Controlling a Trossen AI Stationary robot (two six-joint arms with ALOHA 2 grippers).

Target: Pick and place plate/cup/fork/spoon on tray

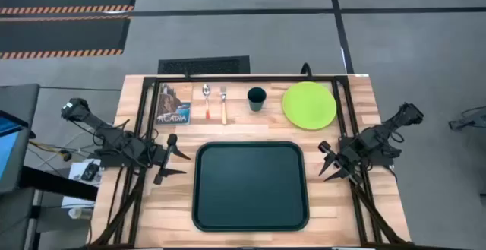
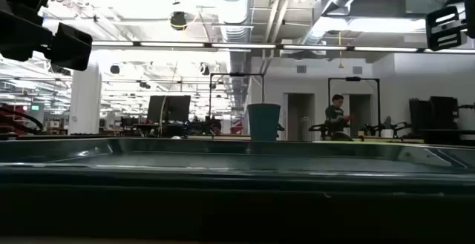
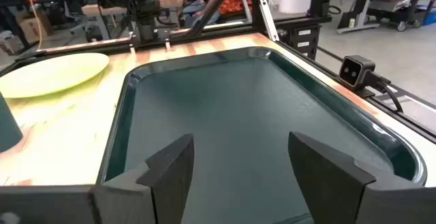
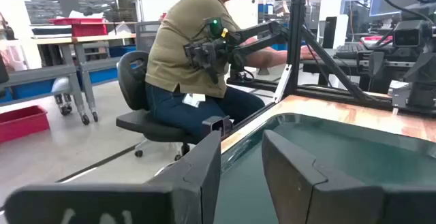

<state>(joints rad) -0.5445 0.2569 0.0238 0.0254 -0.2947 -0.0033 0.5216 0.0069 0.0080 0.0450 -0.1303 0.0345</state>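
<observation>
Tray [image 1: 251, 186] sits bare between both parted, unladen end effectors, left [image 1: 173, 159] and right [image 1: 328, 159]; tableware lined behind, within reach.

You have a pale wooden table [image 1: 349, 212] with visible plank grain under a smooth, slightly glossy plastic-looking tray [image 1: 250, 148]. The plate [image 1: 309, 104] looks matt; fork [image 1: 224, 106] and spoon [image 1: 206, 102] show shiny metal heads; the booklet [image 1: 174, 104] has a printed paper cover

The tray [image 1: 250, 185] lies bare between both arms; bare wood seems to separate the cup [image 1: 257, 98] from the plate [image 1: 309, 104].
</observation>
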